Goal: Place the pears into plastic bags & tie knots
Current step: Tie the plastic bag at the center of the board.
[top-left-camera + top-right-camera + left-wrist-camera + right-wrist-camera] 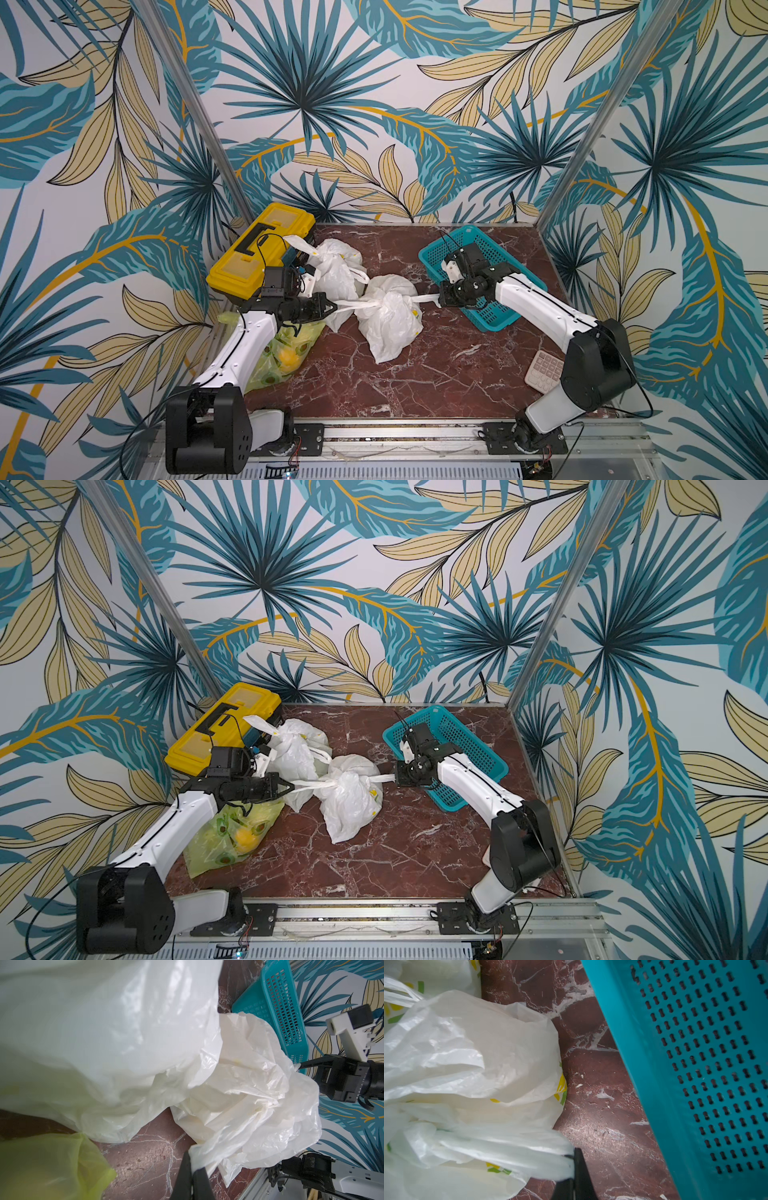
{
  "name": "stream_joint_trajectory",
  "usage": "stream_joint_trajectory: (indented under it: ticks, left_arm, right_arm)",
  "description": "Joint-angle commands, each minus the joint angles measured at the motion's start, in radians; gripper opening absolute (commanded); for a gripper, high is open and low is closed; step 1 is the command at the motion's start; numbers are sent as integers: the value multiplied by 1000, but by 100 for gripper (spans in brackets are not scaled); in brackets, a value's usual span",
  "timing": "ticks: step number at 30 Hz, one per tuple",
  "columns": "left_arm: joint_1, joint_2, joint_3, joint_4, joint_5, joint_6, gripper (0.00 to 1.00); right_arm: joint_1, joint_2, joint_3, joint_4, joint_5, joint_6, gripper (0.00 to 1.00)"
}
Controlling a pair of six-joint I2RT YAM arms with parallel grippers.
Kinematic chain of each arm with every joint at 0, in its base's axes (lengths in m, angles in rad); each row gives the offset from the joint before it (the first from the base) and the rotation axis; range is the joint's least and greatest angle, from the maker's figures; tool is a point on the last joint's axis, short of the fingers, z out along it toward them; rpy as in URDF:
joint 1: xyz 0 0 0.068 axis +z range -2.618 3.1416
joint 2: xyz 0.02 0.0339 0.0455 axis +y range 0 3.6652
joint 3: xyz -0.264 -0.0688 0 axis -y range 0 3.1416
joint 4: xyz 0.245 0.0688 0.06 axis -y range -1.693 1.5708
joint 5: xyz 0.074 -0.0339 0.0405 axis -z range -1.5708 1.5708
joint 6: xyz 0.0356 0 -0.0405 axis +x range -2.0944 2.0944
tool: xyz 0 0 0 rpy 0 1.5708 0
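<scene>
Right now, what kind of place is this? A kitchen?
Probably not: it looks like a robot test booth. The left arm and right arm are bolted to a metal rail, and leaf-print panels wall in a marble-look table.

Soft, even light fills the booth, bright, with no single lamp to pick out. In both top views the marble tabletop (415, 374) carries only faint shadows beneath the arms. The wall posts (195, 112) splay toward ten and two o'clock, a wide-lens stretch. In the left wrist view the nearest white bag (93, 1032) is a milky blur with small glints, and the lime-green bag (47, 1167) is just as soft. In the right wrist view the lemon-print bag (477, 1053) shows crisp creases, and the marble has a pale sheen.
</scene>
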Motion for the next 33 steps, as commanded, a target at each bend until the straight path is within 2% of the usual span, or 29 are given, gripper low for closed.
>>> stream_joint_trajectory:
  ticks: [1,8,11,17,21,24,28,29,31,33]
  left_arm:
    - [60,-33,4,-7,-165,8,0]
    - [62,-55,7,-10,-141,-4,0]
    - [59,-97,26,-28,-120,-21,0]
    - [75,-170,-5,-36,-178,-31,0]
    - [80,-144,-11,-36,-180,-38,0]
    - [89,-109,-3,-37,-150,-48,0]
    - [88,-116,19,-41,-131,-43,0]
    - [88,-128,30,-54,-115,-48,7]
    - [87,-175,57,-104,-96,-45,36]
    - [88,-232,68,-147,-144,-28,51]
  right_arm:
    - [-69,-17,-3,-55,169,11,0]
    - [-83,-17,0,-68,186,-18,0]
    - [-80,-61,37,-107,116,-3,0]
    - [-80,-157,-5,-55,23,34,0]
    - [-86,-133,-89,13,60,36,0]
    - [-111,-95,-96,20,90,27,0]
    - [-110,-97,-79,42,29,36,0]
    - [-109,-115,-75,37,13,34,9]
    - [-111,-183,-87,29,15,18,36]
    - [-117,-256,-94,-3,43,-8,48]
